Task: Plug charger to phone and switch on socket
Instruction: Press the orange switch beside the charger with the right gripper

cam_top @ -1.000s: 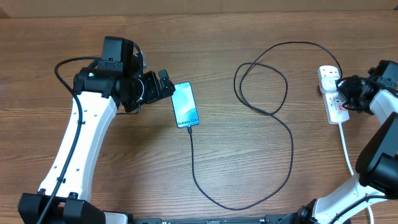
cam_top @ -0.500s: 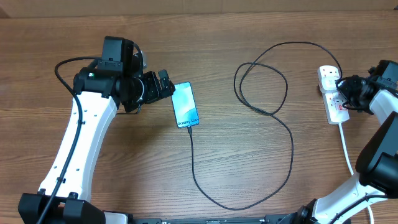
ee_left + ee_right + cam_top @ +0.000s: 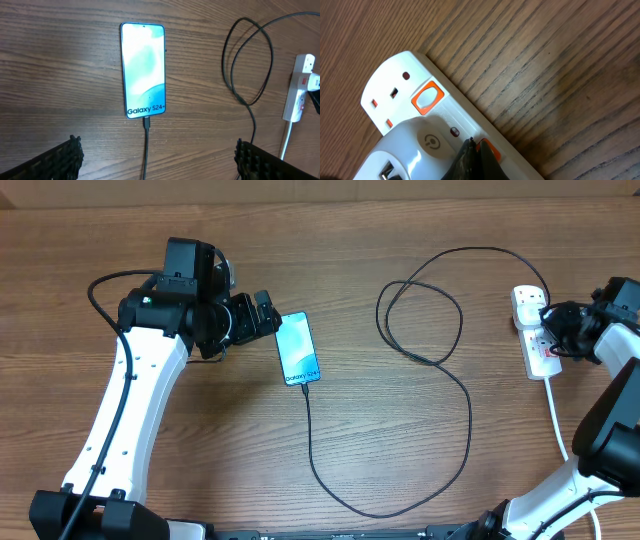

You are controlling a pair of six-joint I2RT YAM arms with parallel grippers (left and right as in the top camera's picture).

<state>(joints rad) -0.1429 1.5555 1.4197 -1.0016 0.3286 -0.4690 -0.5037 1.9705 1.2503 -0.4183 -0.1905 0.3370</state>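
The phone (image 3: pixel 299 348) lies flat on the wooden table with its light blue screen up (image 3: pixel 143 70). The charger's connector (image 3: pixel 146 121) sits in the phone's bottom edge. Its thin black cable (image 3: pixel 470 420) loops away across the table toward the socket (image 3: pixel 533 330), a white power strip at the far right. My left gripper (image 3: pixel 272 318) hovers just left of the phone, open and empty (image 3: pixel 160 162). My right gripper (image 3: pixel 472 150) is shut, its tip resting against an orange switch (image 3: pixel 490 149) on the socket (image 3: pixel 390 85).
A second orange switch (image 3: pixel 427 98) shows beside the strip's free outlet. A white adapter block (image 3: pixel 420 145) sits plugged into the strip next to my right fingertips. The strip's thick white cord (image 3: pixel 555 415) runs toward the near table edge.
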